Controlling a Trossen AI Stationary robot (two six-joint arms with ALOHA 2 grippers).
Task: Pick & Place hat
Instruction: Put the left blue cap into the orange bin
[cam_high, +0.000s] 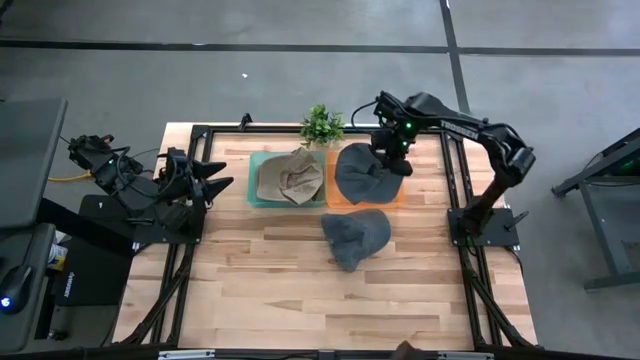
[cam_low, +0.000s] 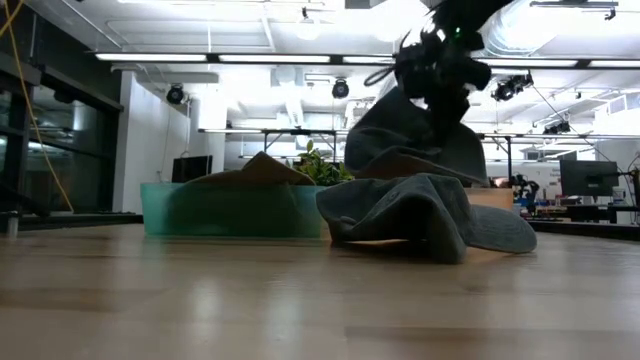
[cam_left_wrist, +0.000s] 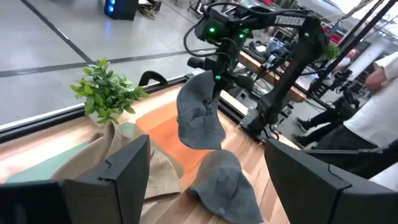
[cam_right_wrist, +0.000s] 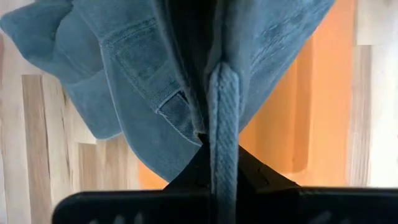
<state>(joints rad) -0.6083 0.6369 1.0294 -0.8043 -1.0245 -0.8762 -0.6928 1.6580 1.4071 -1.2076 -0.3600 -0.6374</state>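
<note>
My right gripper (cam_high: 392, 158) is shut on a grey hat (cam_left_wrist: 199, 115) that hangs over the orange tray (cam_high: 395, 198) at the table's far side. A second grey hat (cam_high: 357, 237) lies flat on the wood just nearer than the trays. A tan hat (cam_high: 290, 178) rests in the green tray (cam_high: 255, 190) left of the orange one. My left gripper (cam_high: 222, 183) stands open at the table's left edge, well away from the hats and with nothing between its fingers. My right gripper pinches a thick stitched edge of the grey hat (cam_right_wrist: 224, 112) between its two fingers. The fingers come steeply from above. The hat hangs slack below them (cam_left_wrist: 202, 134), clear of the orange tray.
A small green plant (cam_high: 322, 125) stands at the far edge behind the two trays. A black frame (cam_high: 455, 180) runs around the tabletop. Bare wood (cam_high: 300, 290) fills the near half. A person (cam_left_wrist: 379, 93) stands beyond the table's right side.
</note>
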